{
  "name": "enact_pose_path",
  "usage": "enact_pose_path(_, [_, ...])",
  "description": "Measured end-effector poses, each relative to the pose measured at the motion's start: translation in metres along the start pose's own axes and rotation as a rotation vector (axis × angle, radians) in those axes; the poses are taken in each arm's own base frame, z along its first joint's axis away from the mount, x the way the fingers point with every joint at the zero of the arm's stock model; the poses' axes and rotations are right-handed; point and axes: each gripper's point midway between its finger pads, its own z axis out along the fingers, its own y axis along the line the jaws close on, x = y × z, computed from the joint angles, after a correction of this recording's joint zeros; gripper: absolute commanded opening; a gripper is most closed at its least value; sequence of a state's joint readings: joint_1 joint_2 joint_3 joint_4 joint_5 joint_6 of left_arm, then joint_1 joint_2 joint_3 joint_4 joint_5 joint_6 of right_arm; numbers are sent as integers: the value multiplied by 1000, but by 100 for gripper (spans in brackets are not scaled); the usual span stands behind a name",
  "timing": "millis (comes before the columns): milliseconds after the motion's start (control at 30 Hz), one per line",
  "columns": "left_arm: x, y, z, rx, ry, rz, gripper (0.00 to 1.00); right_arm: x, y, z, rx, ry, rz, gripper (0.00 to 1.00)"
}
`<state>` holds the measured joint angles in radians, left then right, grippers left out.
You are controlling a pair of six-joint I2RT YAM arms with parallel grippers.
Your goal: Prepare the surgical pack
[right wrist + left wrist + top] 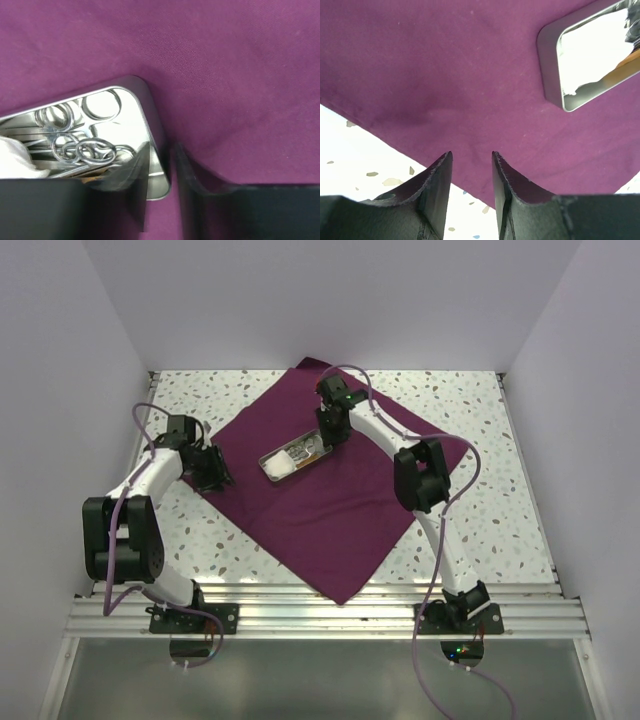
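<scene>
At the bottom of the top view we see the left arm's base [190, 618] and the right arm's base [460, 605] bolted to a ribbed aluminium rail [320, 615]. Beyond it, the white speckled table [480, 440] carries the large square maroon-purple cloth [330, 510], spread flat and turned like a diamond, with its near corner at the table's front edge, lower centre. At the cloth's left corner is the left gripper [470, 156]. Its jaws stand partly apart, a narrow gap with nothing in it, over the cloth's edge.

Further up, mid-cloth, lies the small rectangular metal tray [155, 130]. It holds steel scissors or forceps [92, 149] with ring handles and a white gauze pad [12, 155]. The right gripper [161, 150] straddles the tray's right end wall, one finger inside and one outside. The gap is narrow, but we cannot tell whether it pinches the wall. The cloth's far corner reaches the table's back edge, upper centre.
</scene>
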<state>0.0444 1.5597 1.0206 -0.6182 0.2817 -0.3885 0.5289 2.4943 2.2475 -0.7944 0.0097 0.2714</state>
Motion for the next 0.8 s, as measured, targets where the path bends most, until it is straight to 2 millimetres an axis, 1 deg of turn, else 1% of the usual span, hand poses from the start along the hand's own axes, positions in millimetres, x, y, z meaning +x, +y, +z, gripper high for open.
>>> enact_pose_path(100, [-3, -2, -1, 6, -8, -14, 41, 4, -2, 4, 9, 13, 8, 8])
enact_pose_path(167, [-4, -3, -1, 6, -11, -17, 42, 6, -4, 2, 25, 21, 14, 6])
enact_pose_path(200, [-6, -4, -2, 7, -15, -16, 42, 6, -6, 2, 37, 19, 23, 1])
enact_pose_path(233, [-8, -4, -3, 6, -19, -15, 42, 5, -7, 2, 48, 17, 31, 0])
enact_pose_path(333, [-17, -7, -5, 4, -36, -11, 42, 6, -13, 1, 81, 17, 54, 0])
enact_pose_path(433, [-24, -8, -7, 1, -52, -7, 42, 14, -24, -5, 119, 34, 57, 0])
enact_pose_path(667, [-38, -12, -14, -7, -87, 0, 42, 45, -53, -35, 196, 103, 9, 0])
enact_pose_path(800, [-42, -11, -17, -20, -96, -1, 42, 66, -66, -50, 209, 133, -3, 0])
